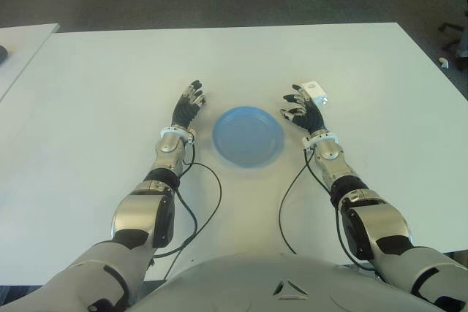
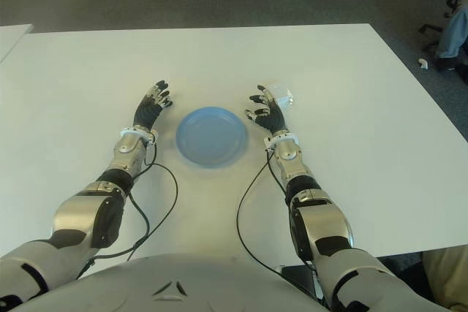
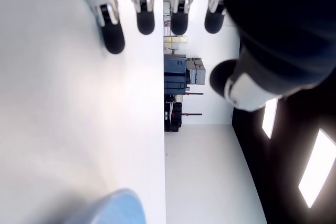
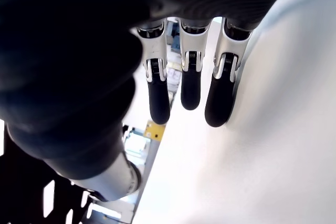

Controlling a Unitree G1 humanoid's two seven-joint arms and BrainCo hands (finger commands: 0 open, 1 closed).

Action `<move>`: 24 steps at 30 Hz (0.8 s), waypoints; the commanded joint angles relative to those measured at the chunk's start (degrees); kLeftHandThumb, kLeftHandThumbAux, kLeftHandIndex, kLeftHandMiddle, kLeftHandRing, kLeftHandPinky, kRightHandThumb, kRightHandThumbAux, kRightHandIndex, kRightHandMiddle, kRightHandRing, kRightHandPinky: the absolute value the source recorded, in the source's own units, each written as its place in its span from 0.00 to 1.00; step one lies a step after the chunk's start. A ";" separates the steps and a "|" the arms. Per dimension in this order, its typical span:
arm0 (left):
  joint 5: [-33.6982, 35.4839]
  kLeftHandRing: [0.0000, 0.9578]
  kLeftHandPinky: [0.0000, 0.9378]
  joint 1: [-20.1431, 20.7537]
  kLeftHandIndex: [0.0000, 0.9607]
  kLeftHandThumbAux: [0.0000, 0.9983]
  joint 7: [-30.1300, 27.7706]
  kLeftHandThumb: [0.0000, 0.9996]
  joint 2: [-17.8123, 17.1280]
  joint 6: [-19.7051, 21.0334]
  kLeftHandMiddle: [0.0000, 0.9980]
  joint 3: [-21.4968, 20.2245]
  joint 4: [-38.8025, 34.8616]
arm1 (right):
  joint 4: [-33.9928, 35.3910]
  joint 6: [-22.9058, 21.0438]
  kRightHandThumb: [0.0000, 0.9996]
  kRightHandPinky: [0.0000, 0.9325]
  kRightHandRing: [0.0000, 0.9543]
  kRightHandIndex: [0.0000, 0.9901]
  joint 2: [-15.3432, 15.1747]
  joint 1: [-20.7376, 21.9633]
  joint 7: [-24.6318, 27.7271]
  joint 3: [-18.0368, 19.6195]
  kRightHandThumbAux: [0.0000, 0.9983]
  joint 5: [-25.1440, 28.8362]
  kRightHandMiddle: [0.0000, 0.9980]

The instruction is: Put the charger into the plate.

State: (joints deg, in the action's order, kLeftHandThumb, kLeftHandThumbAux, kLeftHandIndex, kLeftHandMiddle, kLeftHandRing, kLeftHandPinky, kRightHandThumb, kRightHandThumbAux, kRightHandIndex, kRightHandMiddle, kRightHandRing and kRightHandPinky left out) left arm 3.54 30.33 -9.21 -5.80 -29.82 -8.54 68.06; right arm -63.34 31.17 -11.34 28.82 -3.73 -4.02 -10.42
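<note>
The table [image 1: 110, 93] is smooth, matt white. On it, the plate [image 1: 248, 137] looks like smooth blue plastic with a faint sheen. Right of the plate, the charger [image 1: 316, 91] is glossy white plastic. Both forearms wear polished silver metal shells.

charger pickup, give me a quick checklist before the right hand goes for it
1. Charger in view: ok, a small white block on the table just beyond the right hand.
2. Right hand free: ok, its fingers are spread and hold nothing.
3. Contact with the charger: cannot tell, the hand shows right beside it.
4. Plate ready: ok, blue, nothing in it, between the two hands.
5. Left hand out of the way: ok, open, left of the plate.
6. Table free around the charger: ok.
</note>
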 commanded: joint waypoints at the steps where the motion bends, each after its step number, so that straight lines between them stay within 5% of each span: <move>1: -0.62 0.00 0.01 -1.37 0.00 0.67 1.14 0.00 0.58 1.43 0.00 0.08 1.53 | -0.98 -5.43 0.60 0.11 0.24 0.09 -2.03 -1.21 0.35 -1.33 0.84 -2.22 0.31; 13: -0.47 0.00 0.00 -1.51 0.00 0.68 0.89 0.00 1.02 1.02 0.00 -0.05 1.53 | 16.38 -14.93 0.66 0.19 0.28 0.09 -4.46 -0.42 3.44 -2.83 0.77 -4.63 0.32; 24: -0.24 0.00 0.00 -1.31 0.00 0.68 0.45 0.00 1.26 1.24 0.00 -0.36 1.78 | 20.93 -17.28 0.47 0.30 0.24 0.06 -5.05 2.19 3.49 -1.58 0.70 -3.85 0.20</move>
State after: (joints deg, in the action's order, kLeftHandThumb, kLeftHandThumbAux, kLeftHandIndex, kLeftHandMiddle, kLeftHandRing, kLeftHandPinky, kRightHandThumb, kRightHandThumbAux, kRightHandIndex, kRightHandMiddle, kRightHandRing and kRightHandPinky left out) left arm 3.42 30.34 -8.55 -4.95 -30.23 -8.80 68.14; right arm -42.82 15.02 -16.27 30.08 -0.27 -5.97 -14.38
